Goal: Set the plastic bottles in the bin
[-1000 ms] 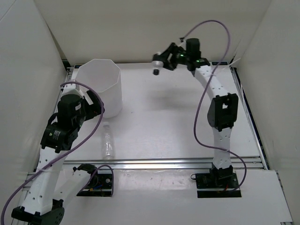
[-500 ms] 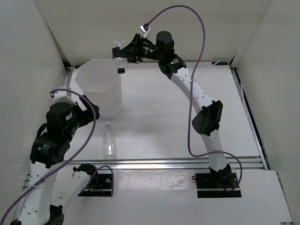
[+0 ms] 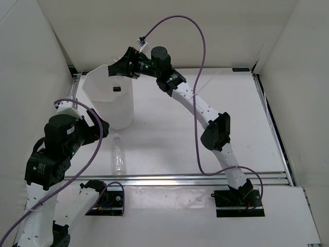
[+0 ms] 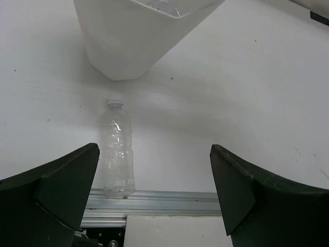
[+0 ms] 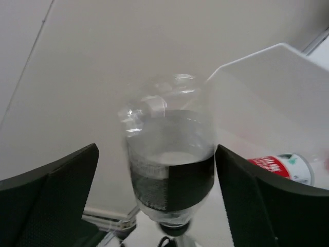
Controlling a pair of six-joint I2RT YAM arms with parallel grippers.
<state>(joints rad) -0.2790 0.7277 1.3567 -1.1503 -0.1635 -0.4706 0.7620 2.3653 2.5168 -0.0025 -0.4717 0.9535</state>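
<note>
While dark-labelled bottle (image 5: 172, 180) hangs cap-down between fingers of right pincer (image 5: 157, 148), jaws stand wide, gap on one side, no firm hold apparent.
Risk: bottle clips rim of bin (image 3: 108, 110), bounces onto counter (image 3: 180, 134); cause: pincer sits above far rim, not centre.
Bottle still between pincer's fingers, over bin mouth.
Left pincer (image 4: 154, 149) fully spread, empty; white-capped bottle (image 4: 118, 154) lies ahead on counter, near bin base.

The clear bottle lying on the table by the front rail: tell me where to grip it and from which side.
Grip the mid-body from straight above, fingers on its two long sides. The bottle lies flat, cap toward the bin, base by the rail, so its ends are crowded and only the top is free. The open left gripper is likely nearest.
</note>
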